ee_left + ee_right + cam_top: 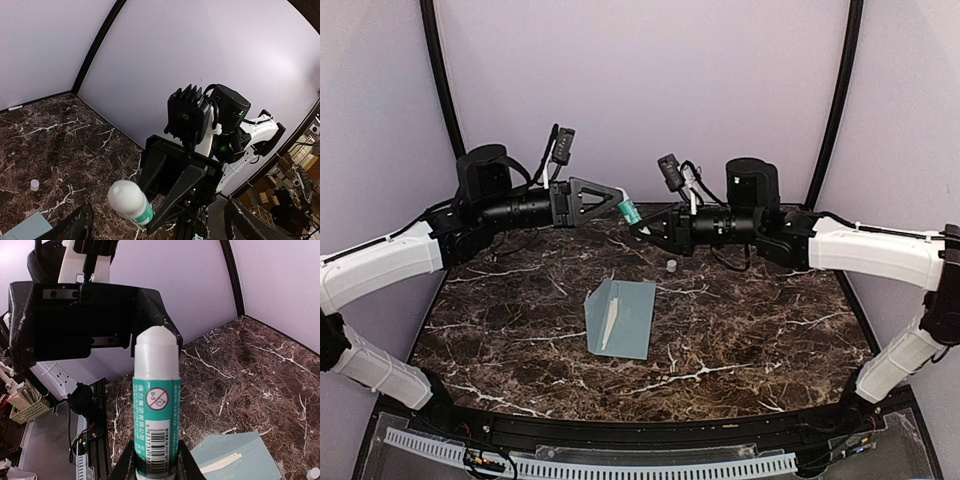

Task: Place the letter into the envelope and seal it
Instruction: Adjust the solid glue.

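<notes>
The envelope (pixel 620 318) lies flat near the middle of the dark marbled table (pixel 770 330), with a pale strip showing along its left side. Above the table's far part, the left gripper (pixel 617 200) and right gripper (pixel 642 226) meet at a tilted white-and-green glue stick (pixel 630 211). A small white cap (pixel 671 266) sits on the table between them and the envelope.
</notes>
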`<state>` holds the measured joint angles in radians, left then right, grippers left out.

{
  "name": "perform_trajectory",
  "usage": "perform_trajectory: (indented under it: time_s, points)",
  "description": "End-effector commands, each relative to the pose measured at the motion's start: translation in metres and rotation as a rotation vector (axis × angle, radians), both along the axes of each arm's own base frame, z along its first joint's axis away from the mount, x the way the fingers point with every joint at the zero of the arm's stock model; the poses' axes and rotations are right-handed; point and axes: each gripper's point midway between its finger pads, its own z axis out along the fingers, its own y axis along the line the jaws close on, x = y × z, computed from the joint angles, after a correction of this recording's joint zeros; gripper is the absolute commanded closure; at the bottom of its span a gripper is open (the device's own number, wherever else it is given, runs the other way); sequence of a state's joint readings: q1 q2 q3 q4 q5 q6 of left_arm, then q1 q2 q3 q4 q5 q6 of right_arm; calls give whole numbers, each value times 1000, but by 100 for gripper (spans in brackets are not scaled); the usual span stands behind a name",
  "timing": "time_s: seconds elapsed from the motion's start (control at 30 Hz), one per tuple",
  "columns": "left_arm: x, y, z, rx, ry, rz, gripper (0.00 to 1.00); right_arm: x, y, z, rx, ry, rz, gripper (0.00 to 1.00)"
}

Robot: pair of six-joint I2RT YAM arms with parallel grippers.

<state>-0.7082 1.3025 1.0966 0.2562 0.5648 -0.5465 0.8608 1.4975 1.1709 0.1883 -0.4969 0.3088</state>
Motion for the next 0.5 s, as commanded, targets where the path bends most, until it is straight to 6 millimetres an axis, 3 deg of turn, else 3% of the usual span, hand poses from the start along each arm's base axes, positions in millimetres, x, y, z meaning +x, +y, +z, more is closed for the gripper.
perform_trajectory:
  time_s: [0.0, 0.2, 0.47]
  points:
    - [-11, -6, -3, 39, 38, -107, 11, -15, -8, 9, -49, -49, 65, 96]
    - [-5, -9, -17, 72, 92, -113, 11, -21, -12, 11, -61, -60, 83, 96]
    - [-8, -14, -18, 66, 112, -155, 11, -21, -10, 5, -102, -58, 97, 96]
